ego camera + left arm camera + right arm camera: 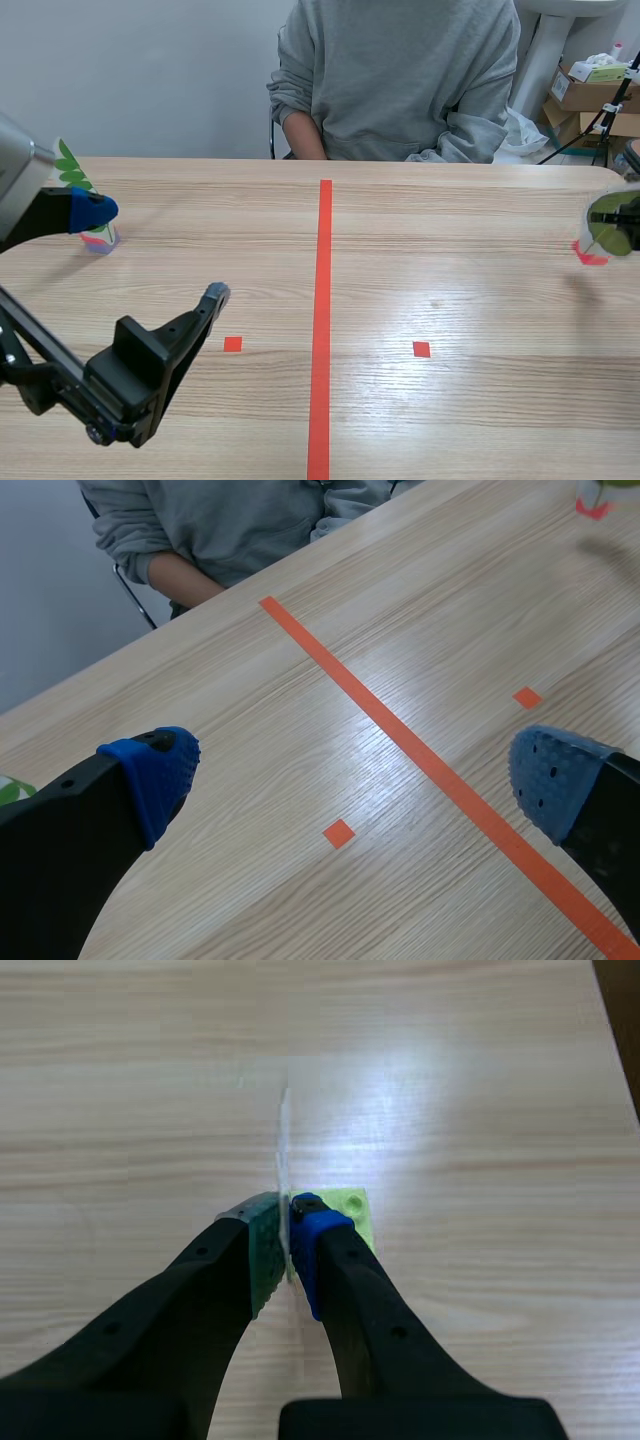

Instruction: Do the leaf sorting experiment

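Sitting edge-on inside the closed right hand (290, 1232) — a thin card (284, 1140).

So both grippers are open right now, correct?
Not quite. The left gripper is open, but the right gripper is shut on the card; the right wrist view shows it.

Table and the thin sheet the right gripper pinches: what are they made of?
The table looks like wood or wood-print laminate: pale grain lines, with a soft shine under the light. The thin sheet that the right gripper is shut on seems clear plastic, maybe laminated: edge-on it is very thin, pale and stands stiff.
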Controlling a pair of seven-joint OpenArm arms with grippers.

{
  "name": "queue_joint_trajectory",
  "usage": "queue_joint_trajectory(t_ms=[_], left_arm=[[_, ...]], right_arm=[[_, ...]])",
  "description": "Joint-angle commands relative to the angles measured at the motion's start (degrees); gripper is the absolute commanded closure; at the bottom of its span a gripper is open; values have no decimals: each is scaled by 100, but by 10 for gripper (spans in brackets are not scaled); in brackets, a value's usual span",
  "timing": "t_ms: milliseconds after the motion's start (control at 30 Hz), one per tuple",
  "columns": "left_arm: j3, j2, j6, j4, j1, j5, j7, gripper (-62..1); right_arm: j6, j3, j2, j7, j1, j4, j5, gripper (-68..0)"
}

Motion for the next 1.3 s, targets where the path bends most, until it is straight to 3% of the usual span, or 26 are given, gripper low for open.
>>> queue_joint_trajectory(t_ms=[0,433,667,833,933,1000,1167,1267], left_arm=[[-7,-4,28,24,-17,-33,-81,-623],[-7,-4,28,24,-17,-33,-79,-623],[-7,-4,28,24,-17,-33,-79,-623],[-7,-4,28,24,-17,-33,-76,-623],[-7,-4,28,24,-17,-33,-76,-623],[-7,-4,28,24,-17,-33,-79,-623],[-7,-4,28,24,-17,-33,-79,-623],[-7,-4,28,24,-17,-33,-79,-623]], right_arm=[[-22,15,90,157,131,39,48,-19],[-216,15,-7,260,142,-321,-181,-44],[-236,15,-2,175,142,-319,-199,-175],[-221,17,11,-66,142,-280,-201,-375],[-155,17,13,-109,144,-280,-201,-532],[-144,17,7,-247,144,-280,-190,-593],[-90,17,9,-750,127,-201,111,-608],[262,17,11,-745,-24,59,273,-585]])
